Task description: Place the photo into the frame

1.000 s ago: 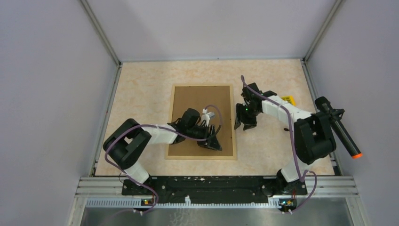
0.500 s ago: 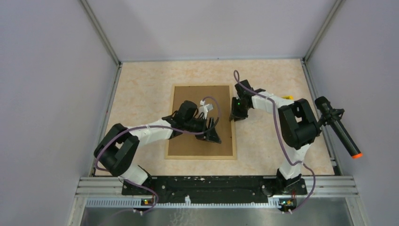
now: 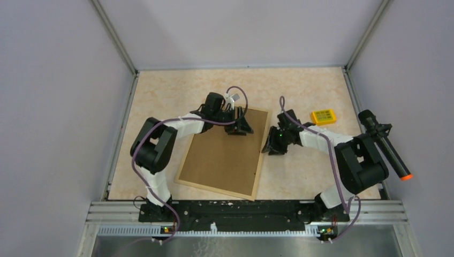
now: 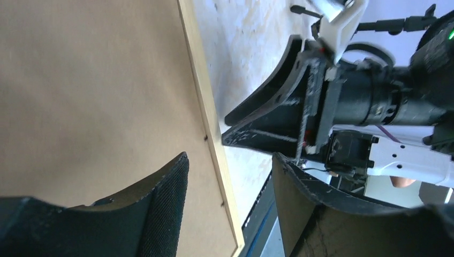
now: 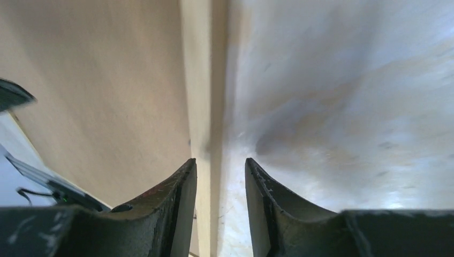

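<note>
**Frame lying back-up, both grippers at its rim**

The frame (image 3: 219,155) is lying flat, brown back up. It is probably stiff, light and thin, so the wooden rim looks best for gripping. The left gripper (image 3: 239,127) is hovering over the far edge and the right gripper (image 3: 271,148) just beside the right rim, both with jaws parted, gripping nothing. The photo is not showing.

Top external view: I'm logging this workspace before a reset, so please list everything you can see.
frame: one, light wood rim with the brown board back facing up, lying askew mid-table
small rectangular item: one, yellow with dark squares, far right of the table
cylinder: one, black with an orange tip, mounted at the right edge
table: one, beige marbled
left gripper: one, black, over the frame's far edge, jaws apart
right gripper: one, black, at the frame's right rim
</note>
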### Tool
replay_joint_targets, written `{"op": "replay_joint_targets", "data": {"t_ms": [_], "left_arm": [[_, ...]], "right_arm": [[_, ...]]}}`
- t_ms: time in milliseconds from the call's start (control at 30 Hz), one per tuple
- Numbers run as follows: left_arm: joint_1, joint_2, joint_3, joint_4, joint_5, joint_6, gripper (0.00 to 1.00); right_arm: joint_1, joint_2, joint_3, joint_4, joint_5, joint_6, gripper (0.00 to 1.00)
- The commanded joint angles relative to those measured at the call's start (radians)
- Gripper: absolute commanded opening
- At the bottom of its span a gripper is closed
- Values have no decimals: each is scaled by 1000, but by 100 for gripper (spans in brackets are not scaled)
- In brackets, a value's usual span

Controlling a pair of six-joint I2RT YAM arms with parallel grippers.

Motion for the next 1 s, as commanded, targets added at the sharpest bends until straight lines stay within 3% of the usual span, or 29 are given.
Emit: {"op": "replay_joint_targets", "data": {"t_ms": [0,200,467,967], "left_arm": [[-8,104,107,76,32,-45,63],[-7,230,175,109,23,-72,60],[-11,353,236,273,82,-188,52],[6,400,182,101,-75,-202,56]], "right_arm": [[-168,52,167,-84,-54,-115,38],[-250,254,434,-196,-80,-248,35],[-252,396,543,-200,-135,-275,33],[-210,485,646,-216,-54,-272,40]]}}
